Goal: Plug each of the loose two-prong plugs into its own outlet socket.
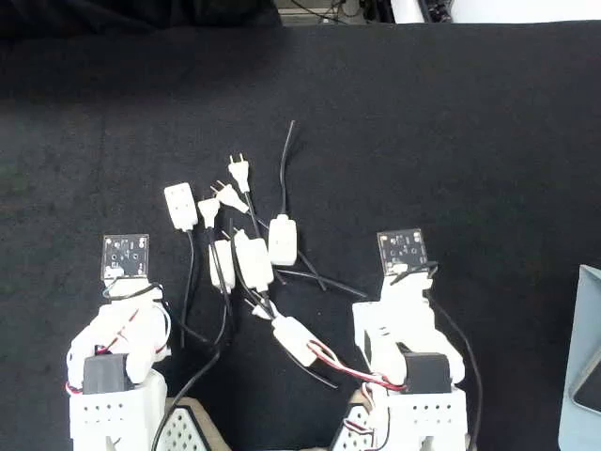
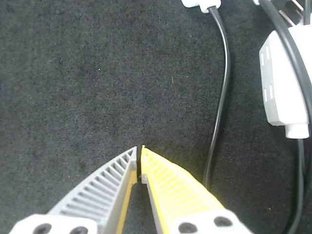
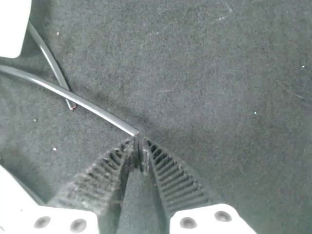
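Several white outlet sockets lie in a cluster at the table's middle, among them one [image 1: 180,206] at the left, one [image 1: 283,240] at the right and one [image 1: 294,338] nearest the arms. Loose two-prong plugs [image 1: 238,171] [image 1: 230,195] [image 1: 208,210] lie just behind them on black cables. My left gripper [image 2: 140,148] is shut and empty above bare cloth, left of a black cable [image 2: 219,97] and a white socket [image 2: 285,92]. My right gripper [image 3: 139,141] is shut too, its tips at the cut end of a black cable [image 3: 73,100], holding nothing.
Both arms sit at the near edge, left [image 1: 117,366] and right [image 1: 408,357], flanking the cluster. Black cables [image 1: 285,160] trail across the black cloth. A blue-grey container [image 1: 582,376] stands at the right edge. The far quarter of the table is open cloth.
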